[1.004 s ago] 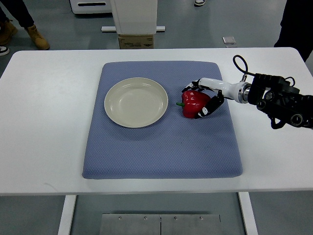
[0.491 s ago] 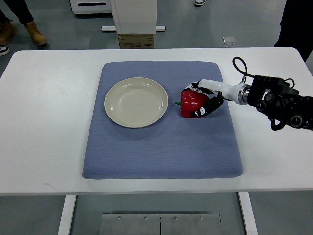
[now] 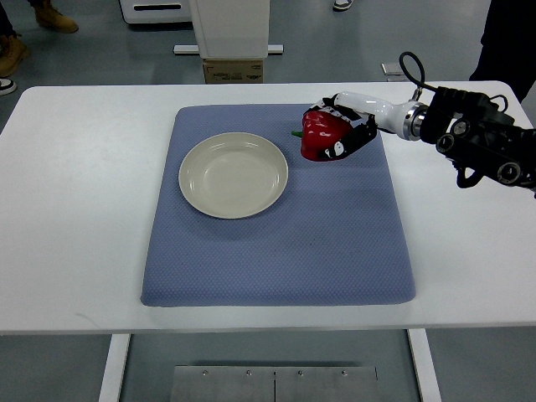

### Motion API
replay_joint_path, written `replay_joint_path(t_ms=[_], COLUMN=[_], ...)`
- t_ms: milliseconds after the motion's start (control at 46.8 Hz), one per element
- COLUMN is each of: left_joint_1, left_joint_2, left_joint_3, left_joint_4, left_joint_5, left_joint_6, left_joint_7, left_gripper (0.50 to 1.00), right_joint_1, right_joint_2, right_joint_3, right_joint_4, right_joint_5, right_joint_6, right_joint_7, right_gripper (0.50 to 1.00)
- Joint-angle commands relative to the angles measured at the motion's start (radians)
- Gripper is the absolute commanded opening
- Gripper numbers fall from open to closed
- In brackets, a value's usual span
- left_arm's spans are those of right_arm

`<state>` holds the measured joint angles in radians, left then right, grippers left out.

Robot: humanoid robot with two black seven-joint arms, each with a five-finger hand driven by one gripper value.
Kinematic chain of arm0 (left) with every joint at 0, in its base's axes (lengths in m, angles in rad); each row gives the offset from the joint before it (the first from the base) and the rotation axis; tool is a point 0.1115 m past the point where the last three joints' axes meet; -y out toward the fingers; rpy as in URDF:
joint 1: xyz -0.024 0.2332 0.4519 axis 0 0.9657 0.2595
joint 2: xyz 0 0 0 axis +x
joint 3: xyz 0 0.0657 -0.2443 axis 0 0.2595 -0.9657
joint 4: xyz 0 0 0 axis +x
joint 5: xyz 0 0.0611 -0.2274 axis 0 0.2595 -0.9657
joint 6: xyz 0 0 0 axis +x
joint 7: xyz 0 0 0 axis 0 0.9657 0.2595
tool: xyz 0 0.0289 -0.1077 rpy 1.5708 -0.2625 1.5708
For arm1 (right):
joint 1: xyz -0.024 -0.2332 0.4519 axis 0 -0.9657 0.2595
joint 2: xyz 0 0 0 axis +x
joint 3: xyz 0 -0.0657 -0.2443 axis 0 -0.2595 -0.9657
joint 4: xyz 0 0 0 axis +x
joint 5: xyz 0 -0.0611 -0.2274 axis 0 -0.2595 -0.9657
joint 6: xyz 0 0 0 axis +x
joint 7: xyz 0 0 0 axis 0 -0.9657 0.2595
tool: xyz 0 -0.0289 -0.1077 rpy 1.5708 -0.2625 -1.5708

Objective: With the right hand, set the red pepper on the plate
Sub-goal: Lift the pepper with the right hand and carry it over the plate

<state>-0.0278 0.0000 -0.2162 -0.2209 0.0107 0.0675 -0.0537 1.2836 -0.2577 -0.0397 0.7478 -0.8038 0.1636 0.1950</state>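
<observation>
I see right hand (image 3: 342, 134) wrapped around red pepper (image 3: 322, 134), fingers closed on it, green stem pointing toward plate. Pepper over far right part of blue mat (image 3: 276, 243), just beside cream plate (image 3: 234, 175), not on it. Plate bare, on far left part of mat, on white bench (image 3: 75, 209).

You had one red pepper (image 3: 322, 134), one cream plate (image 3: 234, 175), one blue mat (image 3: 276, 243), one white tabletop (image 3: 75, 209) and one robot hand (image 3: 347, 134) in view.
</observation>
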Motion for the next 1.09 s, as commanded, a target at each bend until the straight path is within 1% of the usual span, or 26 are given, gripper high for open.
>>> replay_joint_path(t_ms=[0, 256, 427, 641, 897, 1068], left_joint_1=[0.000, 0.000, 0.000, 0.000, 0.000, 0.000], left_joint_2=[0.000, 0.000, 0.000, 0.000, 0.000, 0.000], left_joint_3=[0.000, 0.000, 0.000, 0.000, 0.000, 0.000], left_joint_4=[0.000, 0.000, 0.000, 0.000, 0.000, 0.000], left_joint_5=[0.000, 0.000, 0.000, 0.000, 0.000, 0.000], left_joint_6=[0.000, 0.000, 0.000, 0.000, 0.000, 0.000], left_joint_7=[0.000, 0.000, 0.000, 0.000, 0.000, 0.000], left_gripper=[1.000, 1.000, 1.000, 1.000, 1.000, 1.000], right_joint_1=[0.029, 0.069, 0.063, 0.028, 0.008, -0.015], right_joint_2=[0.057, 0.258, 0.258, 0.258, 0.258, 0.258], right_joint_3=[-0.002, 0.000, 0.000, 0.000, 0.011, 0.011], right_joint_4=[-0.030, -0.145, -0.200, -0.203, -0.156, -0.105], right_joint_5=[0.026, 0.063, 0.064, 0.064, 0.087, 0.087], right_joint_6=[0.001, -0.001, -0.003, -0.039, -0.042, -0.042], right_joint_7=[-0.023, -0.063, -0.063, -0.052, 0.015, 0.035], right_gripper=[0.500, 0.500, 0.500, 0.500, 0.500, 0.500])
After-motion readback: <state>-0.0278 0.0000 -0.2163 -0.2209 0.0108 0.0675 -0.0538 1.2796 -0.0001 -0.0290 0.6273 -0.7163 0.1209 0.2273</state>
